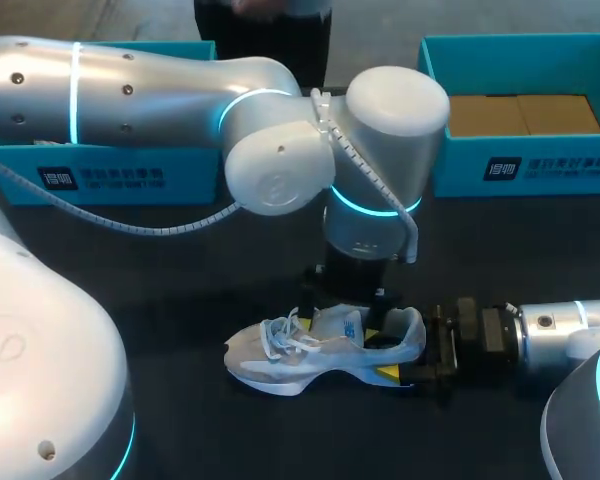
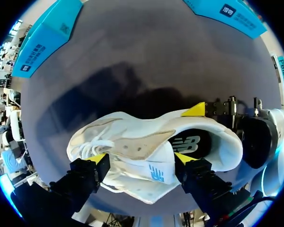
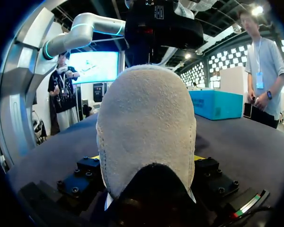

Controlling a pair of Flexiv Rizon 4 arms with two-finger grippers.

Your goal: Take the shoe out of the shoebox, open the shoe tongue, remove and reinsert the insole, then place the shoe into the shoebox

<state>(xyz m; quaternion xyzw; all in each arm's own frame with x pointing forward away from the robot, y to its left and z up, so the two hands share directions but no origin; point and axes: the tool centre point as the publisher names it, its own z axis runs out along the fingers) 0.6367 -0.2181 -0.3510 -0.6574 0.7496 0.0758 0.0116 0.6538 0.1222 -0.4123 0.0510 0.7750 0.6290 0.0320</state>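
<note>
White and laced, the shoe (image 1: 300,360) lay on the dark counter (image 1: 180,280), toe toward our left, well apart from the blue shoebox (image 1: 520,170) at the far right. Our right end effector (image 1: 408,352) was clamped on its heel from both sides. Our left end effector (image 2: 141,160) hung over the shoe's middle; it was not yet gripping.

The left arm (image 1: 130,90) is glossy white, built of thick rounded segments with glowing cyan rings, small dark screws and a ribbed white cable (image 1: 110,222). The right arm (image 1: 570,335) is white with a cyan ring. The left gripper (image 2: 142,158) and right gripper (image 3: 146,158) are black, bolted, yellow-tipped.
</note>
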